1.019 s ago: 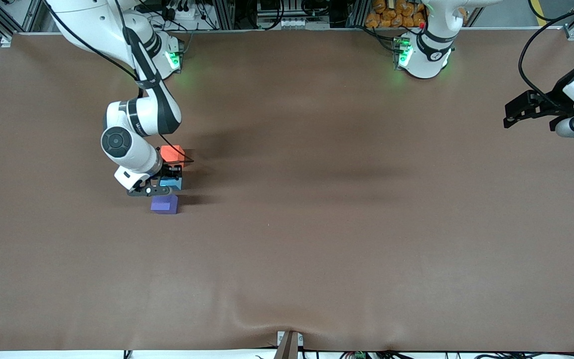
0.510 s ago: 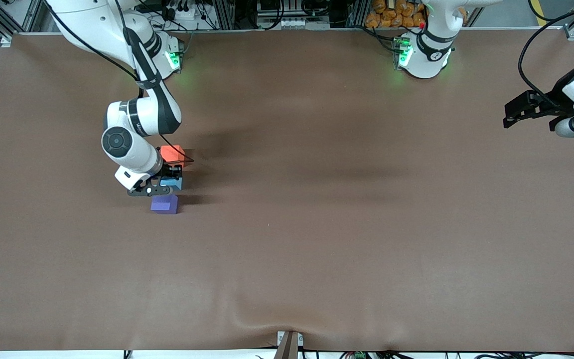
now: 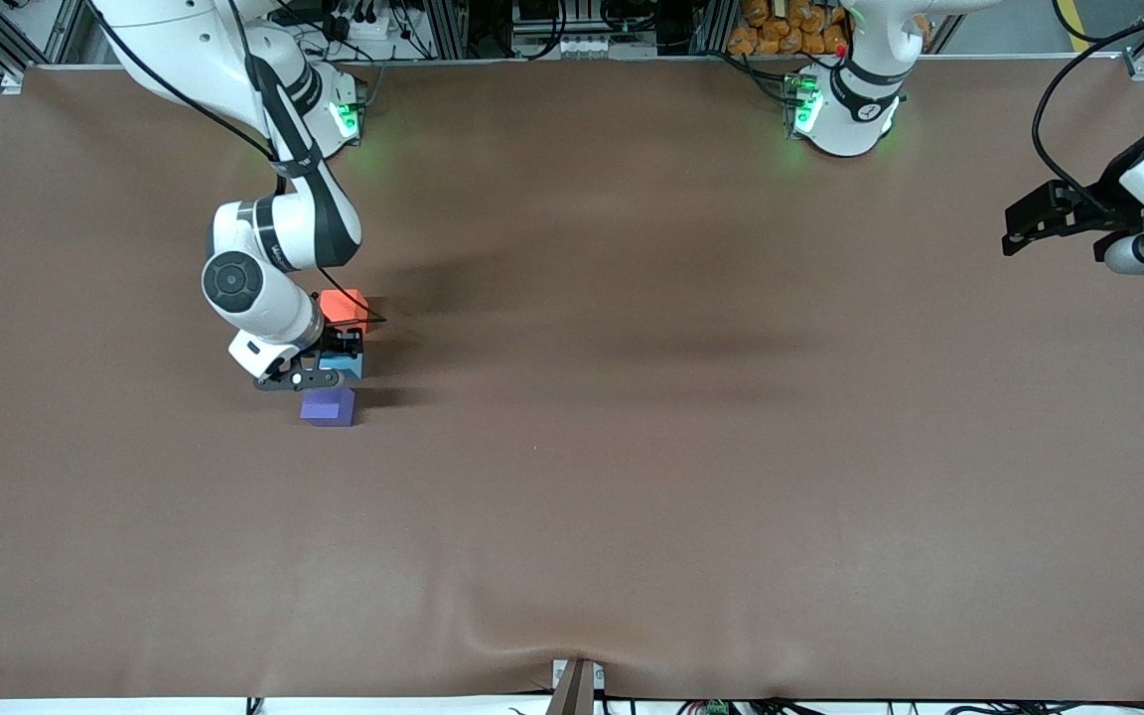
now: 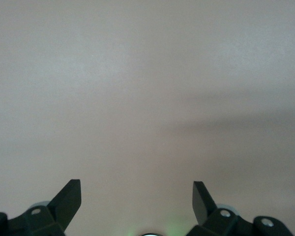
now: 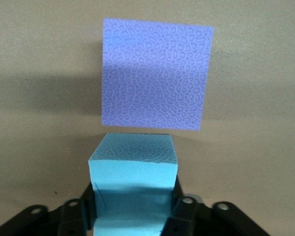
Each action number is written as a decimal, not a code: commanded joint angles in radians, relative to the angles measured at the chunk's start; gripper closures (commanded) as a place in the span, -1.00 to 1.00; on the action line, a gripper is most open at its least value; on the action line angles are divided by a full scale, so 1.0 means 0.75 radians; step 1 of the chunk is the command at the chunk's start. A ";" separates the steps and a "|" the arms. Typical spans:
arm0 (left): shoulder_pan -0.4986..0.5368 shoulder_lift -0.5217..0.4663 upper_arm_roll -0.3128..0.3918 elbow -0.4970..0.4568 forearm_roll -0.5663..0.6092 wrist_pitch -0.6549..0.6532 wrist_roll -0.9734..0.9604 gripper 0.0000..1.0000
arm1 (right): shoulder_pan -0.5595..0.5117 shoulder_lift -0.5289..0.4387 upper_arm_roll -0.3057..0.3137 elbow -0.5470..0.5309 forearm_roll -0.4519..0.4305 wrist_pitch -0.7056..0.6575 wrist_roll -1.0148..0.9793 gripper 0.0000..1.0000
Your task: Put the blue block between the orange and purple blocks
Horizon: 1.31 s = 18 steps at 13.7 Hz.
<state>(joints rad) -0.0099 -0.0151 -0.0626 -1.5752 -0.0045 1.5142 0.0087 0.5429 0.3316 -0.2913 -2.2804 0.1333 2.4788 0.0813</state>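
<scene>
– Toward the right arm's end of the table, which three cubes appear?

– Fig. 1, front view. Orange block, blue block and purple block stand in a short row. The orange one is farthest from the front camera and the purple one nearest. The blue one lies between them, so it occupies the middle place in the row.

– And where is your right hand?

– My right gripper is down low at the blue block, which sits between its two black sides. My white forearm leans in above the orange block and hides part of it. I cannot tell whether I am gripping the blue block or have let go of it. Nor can I tell whether it rests on the brown cloth.

– What does your right wrist view add?

– Fig. 2. The blue block fills the lower middle of that view, with the purple block just beside it, face to face. Only a thin dark line separates them, and I cannot tell whether they touch. The orange block is out of that view.

– And your other hand?

– Fig. 3. My left gripper waits over the edge of the table at the left arm's end, well apart from the cubes. It is spread wide and holds nothing, with only bare cloth beneath it.
</scene>
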 commanded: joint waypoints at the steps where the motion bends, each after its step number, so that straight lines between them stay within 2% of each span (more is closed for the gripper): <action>1: -0.003 0.014 0.002 0.020 -0.010 -0.023 0.021 -1.00 | -0.016 0.012 0.008 -0.027 0.012 0.057 -0.051 -1.00; 7: -0.005 0.014 0.002 0.020 -0.010 -0.023 0.019 -1.00 | -0.022 -0.006 0.008 -0.015 0.014 0.033 -0.039 -1.00; 10: -0.005 0.016 0.002 0.020 -0.010 -0.023 0.019 -1.00 | -0.022 -0.045 0.004 0.072 0.118 -0.144 -0.041 -1.00; 12: -0.005 0.016 0.002 0.020 -0.010 -0.023 0.019 -1.00 | -0.026 -0.051 -0.002 0.244 0.135 -0.385 -0.039 -1.00; 16: -0.005 0.016 0.002 0.020 -0.010 -0.023 0.019 -1.00 | -0.151 -0.047 -0.002 0.673 0.135 -0.888 -0.045 -1.00; 18: -0.005 0.016 0.002 0.020 -0.010 -0.023 0.019 -1.00 | -0.226 -0.043 -0.004 0.868 0.131 -1.040 -0.055 -1.00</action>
<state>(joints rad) -0.0112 -0.0092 -0.0630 -1.5754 -0.0045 1.5142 0.0087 0.4400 0.2845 -0.3058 -1.7678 0.2131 1.8038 0.0660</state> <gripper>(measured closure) 0.000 0.000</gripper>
